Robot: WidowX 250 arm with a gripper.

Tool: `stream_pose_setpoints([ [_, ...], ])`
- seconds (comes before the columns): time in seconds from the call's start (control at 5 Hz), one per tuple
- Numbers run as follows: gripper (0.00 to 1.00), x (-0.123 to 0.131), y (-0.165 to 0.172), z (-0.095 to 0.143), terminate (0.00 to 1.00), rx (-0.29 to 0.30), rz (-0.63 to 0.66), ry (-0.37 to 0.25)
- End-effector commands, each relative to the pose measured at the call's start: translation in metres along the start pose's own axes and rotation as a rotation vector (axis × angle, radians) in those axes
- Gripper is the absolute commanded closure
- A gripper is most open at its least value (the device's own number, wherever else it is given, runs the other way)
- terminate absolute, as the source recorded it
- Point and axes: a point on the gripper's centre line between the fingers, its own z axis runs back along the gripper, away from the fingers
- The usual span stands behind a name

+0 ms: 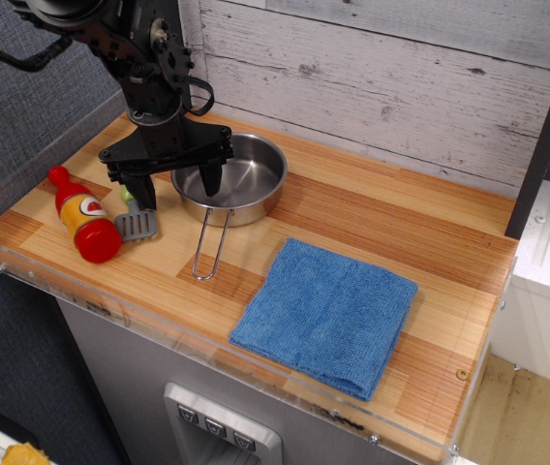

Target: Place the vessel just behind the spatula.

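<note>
The vessel (243, 180), a shiny round steel pan, rests on the wooden counter (391, 213) at the back left. Its thin wire handle (209, 247) points toward the front edge. My gripper (178, 184) hangs over the pan's left rim and is open. One finger (213, 177) is inside the pan and the other finger (145, 191) is outside it, to the left. The spatula (137, 225), with a grey slotted blade and a green handle mostly hidden by the left finger, lies just left of the pan and in front of that finger.
A red and yellow toy bottle (86, 218) lies close to the left of the spatula. A folded blue cloth (325, 315) lies at the front centre-right. A clear plastic rim (159, 325) edges the counter, and a plank wall (381, 77) stands behind it.
</note>
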Motion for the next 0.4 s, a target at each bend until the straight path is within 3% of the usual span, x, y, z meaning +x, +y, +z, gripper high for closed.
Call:
stream_pose_setpoints([
  [0.0,0.0,0.018,-0.003,0.042,0.0,-0.104,-0.026,-0.158],
  [0.2,0.0,0.031,-0.008,0.075,0.0,-0.129,-0.032,-0.254],
])
